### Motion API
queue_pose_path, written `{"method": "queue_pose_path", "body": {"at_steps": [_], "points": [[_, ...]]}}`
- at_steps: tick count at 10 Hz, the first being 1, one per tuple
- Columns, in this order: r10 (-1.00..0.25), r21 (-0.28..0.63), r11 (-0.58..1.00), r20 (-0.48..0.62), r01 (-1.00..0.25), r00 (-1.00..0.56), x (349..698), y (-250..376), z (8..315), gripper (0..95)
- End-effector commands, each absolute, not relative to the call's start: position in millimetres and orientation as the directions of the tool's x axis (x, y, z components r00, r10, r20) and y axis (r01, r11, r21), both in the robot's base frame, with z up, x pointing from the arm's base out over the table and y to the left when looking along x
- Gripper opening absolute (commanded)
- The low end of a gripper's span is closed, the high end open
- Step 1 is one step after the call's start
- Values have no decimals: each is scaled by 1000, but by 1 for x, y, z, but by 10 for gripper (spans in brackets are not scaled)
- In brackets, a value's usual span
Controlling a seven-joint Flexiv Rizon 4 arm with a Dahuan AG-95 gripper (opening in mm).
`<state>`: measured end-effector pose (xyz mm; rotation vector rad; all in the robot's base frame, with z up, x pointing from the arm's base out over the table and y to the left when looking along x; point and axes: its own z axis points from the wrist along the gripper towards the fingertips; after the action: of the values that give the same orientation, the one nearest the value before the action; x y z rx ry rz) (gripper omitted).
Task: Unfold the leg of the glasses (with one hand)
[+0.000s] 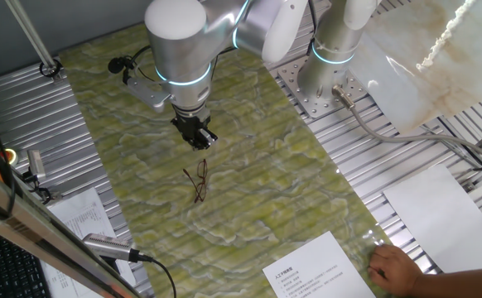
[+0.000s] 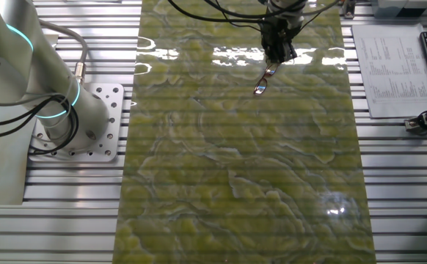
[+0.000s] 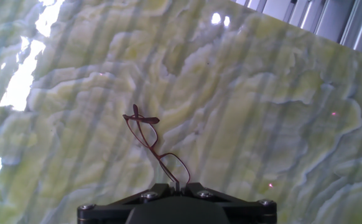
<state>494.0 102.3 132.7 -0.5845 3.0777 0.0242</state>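
Glasses near hand — fingertips seemingly hidden.

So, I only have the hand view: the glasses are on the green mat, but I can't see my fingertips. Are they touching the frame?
Observer: No. In one fixed view the gripper hangs clear of the glasses, with bare mat between them.
Operator: Where is the arm mounted?
Observer: The other fixed view shows the arm's base on a plate beside the mat's long edge.
Operator: Anyone near the table?
Observer: Yes, a person's hand rests at the mat's edge beside a printed sheet, well away from the glasses.
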Motion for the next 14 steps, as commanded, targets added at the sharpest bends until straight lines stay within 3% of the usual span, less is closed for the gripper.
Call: {"method": "queue_pose_path", "body": {"at_steps": [1,14], "points": [[-365,12,931,-11,-365,-931,494,102,133,0],[-376,13,927,-11,-376,-927,494,102,133,0]]}}
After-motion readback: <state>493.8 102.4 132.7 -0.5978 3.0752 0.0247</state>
